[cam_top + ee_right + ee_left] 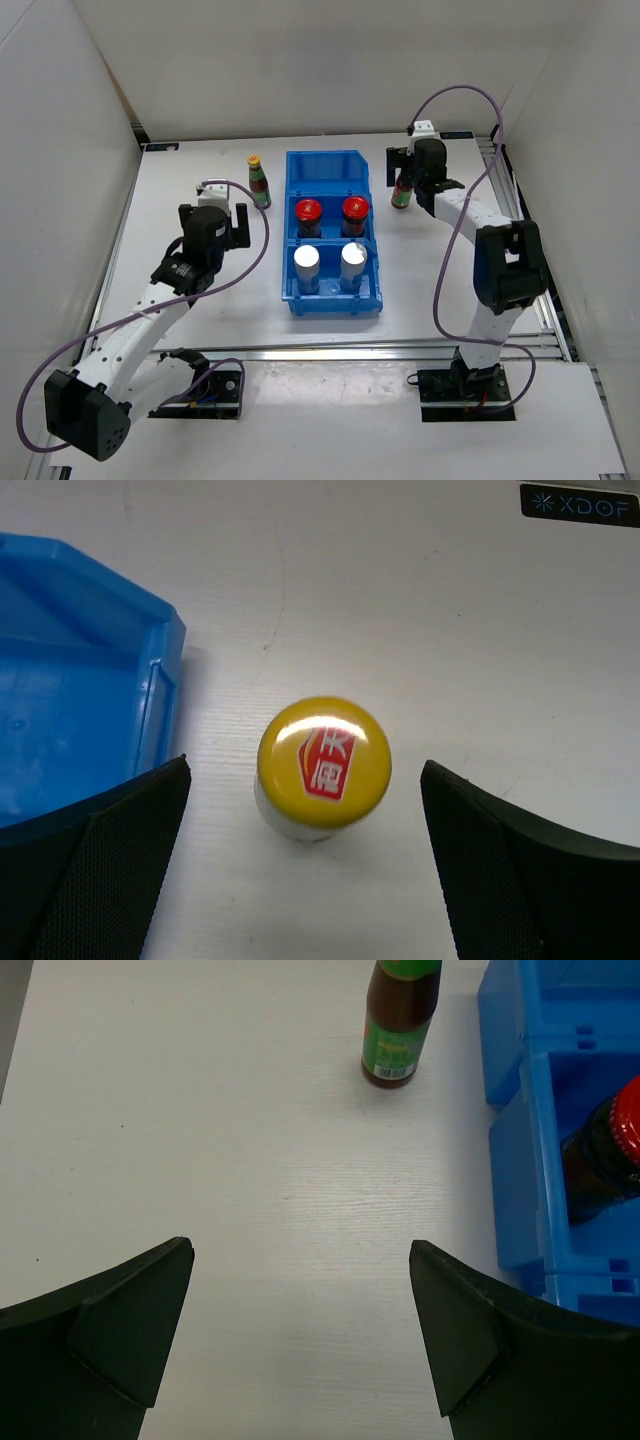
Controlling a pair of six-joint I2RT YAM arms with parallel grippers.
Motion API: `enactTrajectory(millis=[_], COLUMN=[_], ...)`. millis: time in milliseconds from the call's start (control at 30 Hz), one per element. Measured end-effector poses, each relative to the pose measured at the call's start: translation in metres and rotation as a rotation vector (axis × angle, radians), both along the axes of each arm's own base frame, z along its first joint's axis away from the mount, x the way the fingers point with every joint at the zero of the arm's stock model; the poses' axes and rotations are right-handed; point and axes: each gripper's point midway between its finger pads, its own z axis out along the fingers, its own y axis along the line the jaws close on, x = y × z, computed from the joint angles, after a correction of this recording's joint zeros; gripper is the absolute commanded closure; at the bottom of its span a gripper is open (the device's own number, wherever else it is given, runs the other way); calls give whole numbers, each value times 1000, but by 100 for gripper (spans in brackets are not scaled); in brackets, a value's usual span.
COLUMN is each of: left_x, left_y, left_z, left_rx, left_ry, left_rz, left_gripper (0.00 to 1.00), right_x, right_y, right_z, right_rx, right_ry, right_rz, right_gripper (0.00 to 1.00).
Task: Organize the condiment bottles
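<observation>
A blue bin (333, 232) holds two red-lidded jars (308, 211) (354, 209) in its middle compartment and two white silver-topped cylinders (306, 262) (353, 257) in its near one. A slim yellow-capped bottle (259, 182) stands upright left of the bin; in the left wrist view this bottle (400, 1020) is far ahead of my open left gripper (300, 1340) (213, 222). A second slim bottle (402, 190) stands right of the bin. My right gripper (410, 178) (305, 780) hangs open above it, its yellow cap (323, 762) between the fingers with gaps on both sides.
The bin's far compartment (325, 172) has nothing in it. The bin wall (70, 680) lies just left of the right gripper, and the bin edge (540, 1110) with a jar (610, 1155) just right of the left one. White walls enclose the table.
</observation>
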Motion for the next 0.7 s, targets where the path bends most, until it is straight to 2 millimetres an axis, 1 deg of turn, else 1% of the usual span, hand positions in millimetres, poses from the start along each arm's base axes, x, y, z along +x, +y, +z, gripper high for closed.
enactTrajectory(millis=[67,167,200,233,267,300,400,500,533,567,700], left_x=[1,2,3,3,3,3,3,3,3,3,3], left_y=[-1,-1,-1,-1,-1,-1,-1,-1,-1,0,0], left_z=[2,3,3,3,3,3,3,3,3,3,3], left_rx=[-2,-2,0,2,3,4,7,8,8,9,10], left_ry=[-10,-15,-15,-14,-13,-13,-13,-13,-13,-13,-13], left_rz=[-1,-2,-3,-4,-4,-4,-5,-6,-6,-6,-7], left_gripper=[0,0,0,0,0,0,0,0,0,0,0], right_x=[7,10,11,12,14,15,14,13,12,10,-9], right_y=[1,2,3,3,2,4,3,1,1,0,-3], right_z=[-4,-14,-16,-19,-21,-20,-21,-20,-20,-19,-15], right_rx=[1,-3,-3,-3,-7,10,10,8,8,6,-20], right_ry=[5,33,44,55,59,61,68,72,78,85,137], right_rz=[-3,-2,-1,-1,-12,-14,-22,-33,-35,-38,-45], right_gripper=[7,28,37,51,56,65,77,98,100,100,100])
